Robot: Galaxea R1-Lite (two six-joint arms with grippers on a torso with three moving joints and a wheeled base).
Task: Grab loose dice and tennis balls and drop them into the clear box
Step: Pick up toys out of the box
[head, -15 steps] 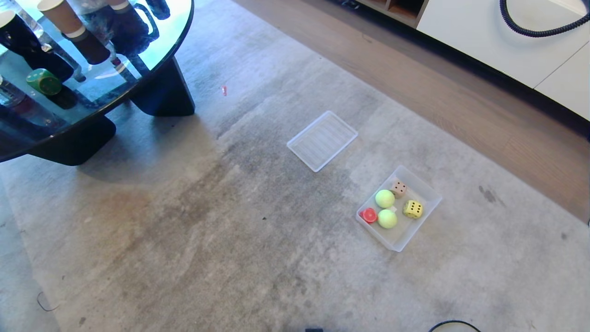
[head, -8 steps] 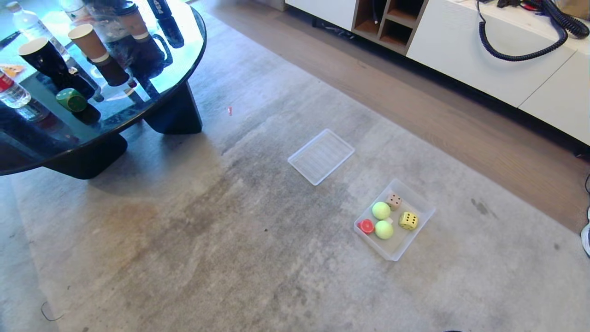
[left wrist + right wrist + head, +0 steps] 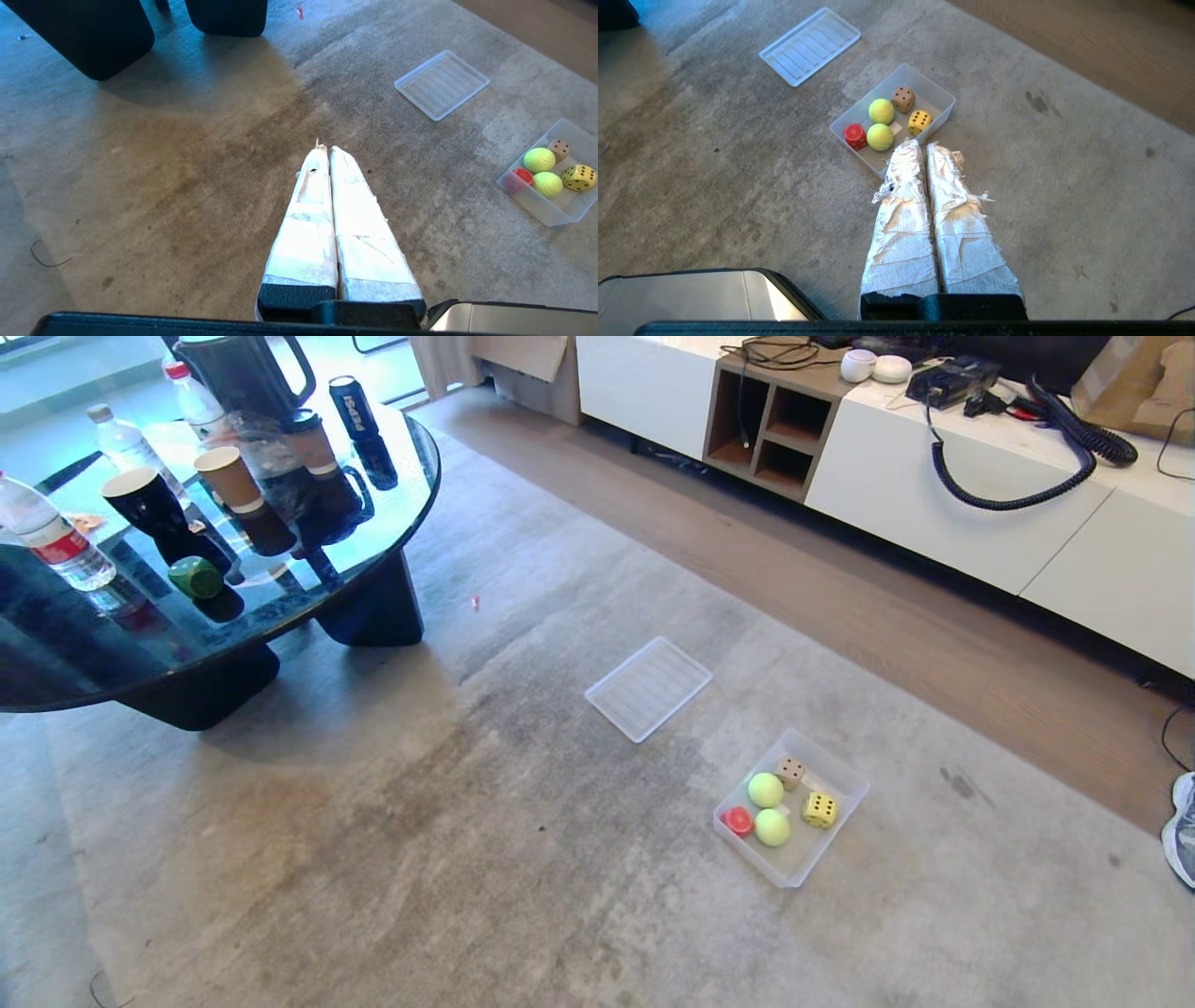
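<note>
The clear box [image 3: 838,780] sits on the grey rug at the right. Inside it lie two tennis balls [image 3: 766,790] [image 3: 772,827], a red die [image 3: 738,820], a yellow die [image 3: 819,809] and a beige die [image 3: 791,771]. A dark green die [image 3: 195,577] rests on the round glass table [image 3: 84,644] at the far left. Neither arm shows in the head view. My left gripper [image 3: 326,148] hangs shut and empty above bare rug. My right gripper [image 3: 923,144] is shut and empty too, above and just short of the box [image 3: 941,95].
A flat ribbed clear lid [image 3: 648,687] lies on the rug between table and box. The table carries cups [image 3: 229,478], bottles [image 3: 51,537], a can and a dark jug. A white cabinet [image 3: 943,495] with a coiled cable runs along the back. A shoe [image 3: 1182,826] shows at the right edge.
The head view has tilted up: the whole scene slid down the picture and the cabinet top and far table came into view. Nothing on the rug or table moved.
</note>
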